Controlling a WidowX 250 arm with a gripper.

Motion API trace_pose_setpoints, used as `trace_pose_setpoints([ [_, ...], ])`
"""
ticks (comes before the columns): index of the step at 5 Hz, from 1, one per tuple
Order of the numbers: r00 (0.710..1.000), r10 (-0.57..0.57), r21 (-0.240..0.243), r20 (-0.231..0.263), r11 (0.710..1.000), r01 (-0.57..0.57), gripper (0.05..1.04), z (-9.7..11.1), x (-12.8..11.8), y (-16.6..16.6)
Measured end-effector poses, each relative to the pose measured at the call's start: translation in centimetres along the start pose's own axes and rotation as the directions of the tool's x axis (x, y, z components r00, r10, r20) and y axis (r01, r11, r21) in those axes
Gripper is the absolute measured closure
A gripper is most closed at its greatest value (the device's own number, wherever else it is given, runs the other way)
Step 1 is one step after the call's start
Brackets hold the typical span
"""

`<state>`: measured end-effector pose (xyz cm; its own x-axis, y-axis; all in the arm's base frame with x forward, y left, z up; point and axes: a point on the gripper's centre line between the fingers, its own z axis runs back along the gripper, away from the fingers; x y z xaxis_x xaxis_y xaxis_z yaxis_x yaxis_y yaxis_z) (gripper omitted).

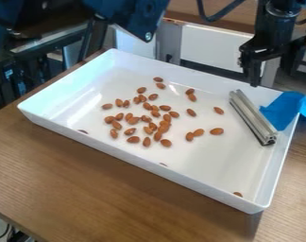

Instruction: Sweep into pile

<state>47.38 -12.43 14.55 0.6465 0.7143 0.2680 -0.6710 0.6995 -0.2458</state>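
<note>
1. My gripper (273, 75) is at the upper right of the view, pointing down by the far rim of the white tray (149, 166). Its two fingers stand apart, with nothing grasped between them.
2. The almonds (147, 119), which are what I have to sweep, lie inside the tray on its white floor. Most of them sit in a loose patch left of the tray's middle, many touching, others with small gaps between them.
3. Some almonds are scattered outside that patch. Two lie close together toward the far wall, and another pair sits to the right of them. Single ones lie farther right, and a few more are between the patch and the metal bar. Three show only in part along the near wall, behind its rim: one toward the left, one near the middle, one toward the near right corner.
4. A grooved aluminum extrusion (253, 118) lies in the right part of the tray, slanting from near the far wall toward the right wall. It is well apart from the main patch of almonds and out of my grasp.
5. A blue sheet (284, 109) is just beside the extrusion, on its right, and passes over the tray's rim at the far right corner.
6. The tray rests on a brown wooden table (105, 189). Behind it I see white panels (212, 47), and a black cable (220, 12) curves at the top.
</note>
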Motion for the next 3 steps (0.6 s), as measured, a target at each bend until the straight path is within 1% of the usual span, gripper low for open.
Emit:
trace_pose_setpoints([
  [1, 1.0, -0.028, 0.016, -0.01, 0.999, 0.028, 0.083, -2.1, -0.3, 1.1],
  [2, 0.998, -0.053, 0.019, -0.02, 0.998, 0.054, 0.083, -3.3, -0.4, 1.8],
  [3, 0.998, -0.069, 0.022, -0.002, 0.997, 0.069, 0.083, -4.1, -0.4, 2.2],
])
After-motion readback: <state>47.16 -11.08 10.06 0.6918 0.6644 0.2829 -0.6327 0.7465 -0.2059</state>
